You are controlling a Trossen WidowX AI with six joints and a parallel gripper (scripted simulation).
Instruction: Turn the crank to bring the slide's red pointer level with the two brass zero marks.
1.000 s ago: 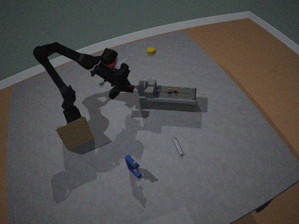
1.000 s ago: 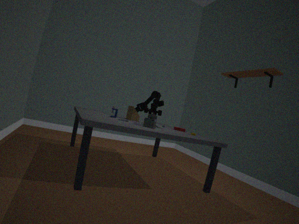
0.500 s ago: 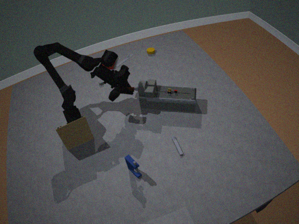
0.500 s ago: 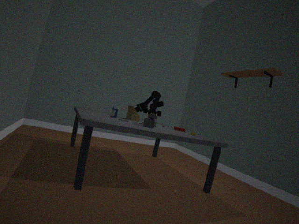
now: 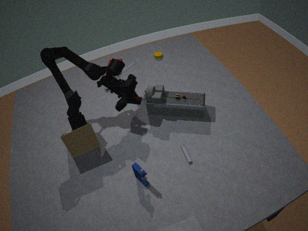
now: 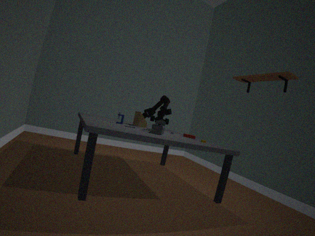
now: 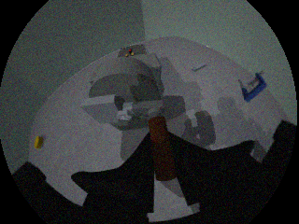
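The grey machine (image 5: 173,110) (image 6: 156,129) stands on the table, its crank end toward the arm. The slide's red pointer (image 5: 184,96) (image 7: 130,50) is a short gap beyond the brass zero marks (image 5: 177,96) (image 7: 133,53), on the side away from the crank, so it is not level with them. My gripper (image 5: 140,99) (image 7: 157,133) is shut on the red-brown crank handle (image 7: 163,161), at the machine's left end in the top view. The fingers hide most of the handle there. The crank arm is hard to make out in the dim light.
A blue clamp (image 5: 140,173) (image 7: 254,88) and a pale bar (image 5: 186,154) (image 7: 199,67) lie in front of the machine in the top view. A yellow disc (image 5: 158,55) (image 7: 38,142) and a red block (image 6: 189,135) are behind. A tan block (image 5: 81,141) stands by the arm's base.
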